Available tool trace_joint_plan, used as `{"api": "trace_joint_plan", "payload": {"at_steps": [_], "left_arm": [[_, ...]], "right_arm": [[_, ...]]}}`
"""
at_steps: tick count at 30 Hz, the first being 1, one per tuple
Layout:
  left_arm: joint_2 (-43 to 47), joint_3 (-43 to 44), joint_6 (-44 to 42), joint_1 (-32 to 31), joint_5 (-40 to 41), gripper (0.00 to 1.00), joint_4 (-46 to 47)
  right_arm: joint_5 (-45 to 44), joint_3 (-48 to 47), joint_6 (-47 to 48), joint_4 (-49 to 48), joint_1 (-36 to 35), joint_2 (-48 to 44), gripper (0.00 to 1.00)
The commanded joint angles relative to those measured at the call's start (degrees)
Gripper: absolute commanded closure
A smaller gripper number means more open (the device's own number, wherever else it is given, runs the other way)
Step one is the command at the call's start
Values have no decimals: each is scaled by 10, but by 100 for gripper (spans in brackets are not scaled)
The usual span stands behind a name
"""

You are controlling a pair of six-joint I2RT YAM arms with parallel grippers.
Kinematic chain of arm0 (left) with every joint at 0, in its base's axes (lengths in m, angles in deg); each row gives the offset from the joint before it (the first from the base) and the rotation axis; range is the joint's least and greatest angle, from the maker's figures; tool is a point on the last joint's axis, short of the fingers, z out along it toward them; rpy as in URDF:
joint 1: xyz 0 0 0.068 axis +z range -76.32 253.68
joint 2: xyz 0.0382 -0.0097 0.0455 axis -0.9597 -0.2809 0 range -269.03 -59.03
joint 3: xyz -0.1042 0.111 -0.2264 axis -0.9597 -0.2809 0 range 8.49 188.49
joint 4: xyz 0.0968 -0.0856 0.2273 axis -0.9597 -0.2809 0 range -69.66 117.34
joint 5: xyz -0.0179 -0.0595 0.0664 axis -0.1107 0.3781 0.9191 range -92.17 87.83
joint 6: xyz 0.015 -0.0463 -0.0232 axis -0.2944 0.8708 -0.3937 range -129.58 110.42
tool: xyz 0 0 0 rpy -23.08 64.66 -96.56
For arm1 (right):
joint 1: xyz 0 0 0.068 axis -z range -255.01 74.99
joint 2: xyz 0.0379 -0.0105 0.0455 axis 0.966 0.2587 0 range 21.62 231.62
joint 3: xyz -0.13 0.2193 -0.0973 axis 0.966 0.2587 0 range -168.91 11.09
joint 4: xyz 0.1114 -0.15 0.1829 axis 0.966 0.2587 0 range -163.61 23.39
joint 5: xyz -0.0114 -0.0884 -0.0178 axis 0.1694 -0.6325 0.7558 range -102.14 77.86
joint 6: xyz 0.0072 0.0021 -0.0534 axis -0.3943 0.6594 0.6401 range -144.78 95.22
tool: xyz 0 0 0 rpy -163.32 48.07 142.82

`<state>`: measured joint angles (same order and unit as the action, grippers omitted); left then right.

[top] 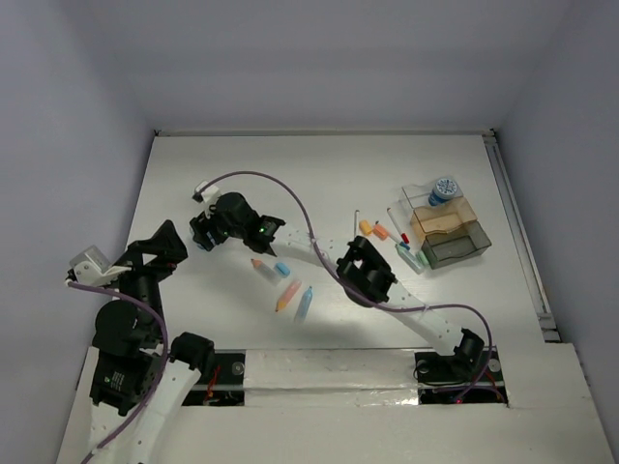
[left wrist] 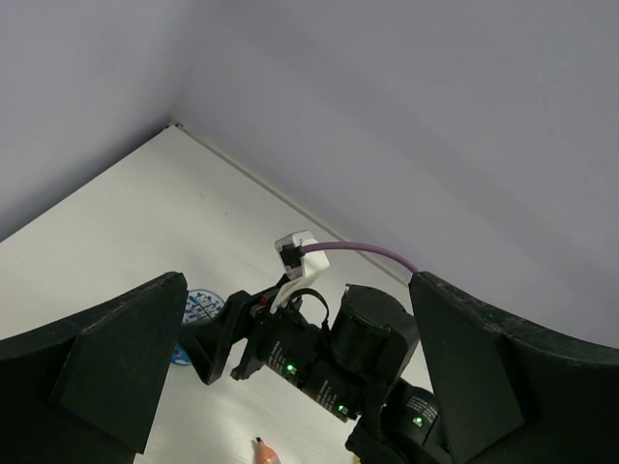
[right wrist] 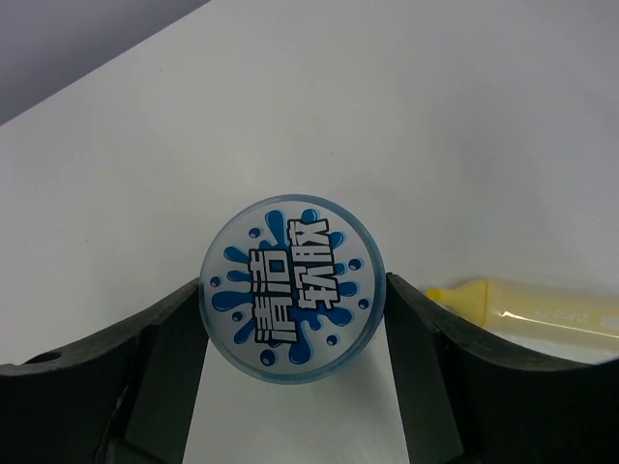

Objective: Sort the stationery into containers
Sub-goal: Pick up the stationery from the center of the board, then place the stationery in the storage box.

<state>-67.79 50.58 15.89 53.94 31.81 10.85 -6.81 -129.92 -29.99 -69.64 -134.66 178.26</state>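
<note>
In the right wrist view a round blue-and-white pot [right wrist: 290, 288] stands on the white table, and my right gripper [right wrist: 292, 302] is shut on it, one finger against each side. A yellow pen [right wrist: 532, 304] lies just right of it. From above, the right gripper [top: 205, 232] reaches far left and hides that pot. My left gripper [top: 172, 253] hangs open and empty beside it; in its own view the left gripper [left wrist: 298, 282] looks onto the right wrist and the pot [left wrist: 201, 307]. The containers [top: 447, 228] stand at the right, with another pot [top: 443, 188] in one.
An orange pen [top: 259, 266], a blue stub [top: 282, 269], an orange pen [top: 286, 296] and a light-blue pen [top: 304, 304] lie mid-table under the right arm. Orange stubs [top: 368, 228] and a green pen [top: 416, 257] lie left of the trays. Walls enclose the table.
</note>
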Motion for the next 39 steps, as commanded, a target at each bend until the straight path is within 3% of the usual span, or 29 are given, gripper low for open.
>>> {"api": "trace_joint_plan", "payload": {"at_steps": [1,5,9,16,20,22,26,39], "left_arm": [[5,-4,-15,3,-17,1,27],[4,-5,-18,3,-30,1,29],[3,-10,-31,3,-58,1,36],[-30,-17,-67,-8,-180,1,61],[-43,-24,-83,-15,-256,1,74],[-49,-24,-86,-20,-263,1,75],[-51,-24,-90,-26,-278,1,77],[-61,-24,-92,-31,-276,1,74]], "right_arm": [[-24,33,-17,-93,-4,-49,62],[-50,220,-52,-229,22,-249,62],[-73,481,-87,-300,91,-438,62],[-209,741,-74,-198,262,-691,64],[-258,808,-90,-122,384,-784,65],[-254,821,-90,-118,448,-803,65],[-277,803,-79,-91,504,-784,65],[-182,791,-108,-113,545,-672,64]]}}
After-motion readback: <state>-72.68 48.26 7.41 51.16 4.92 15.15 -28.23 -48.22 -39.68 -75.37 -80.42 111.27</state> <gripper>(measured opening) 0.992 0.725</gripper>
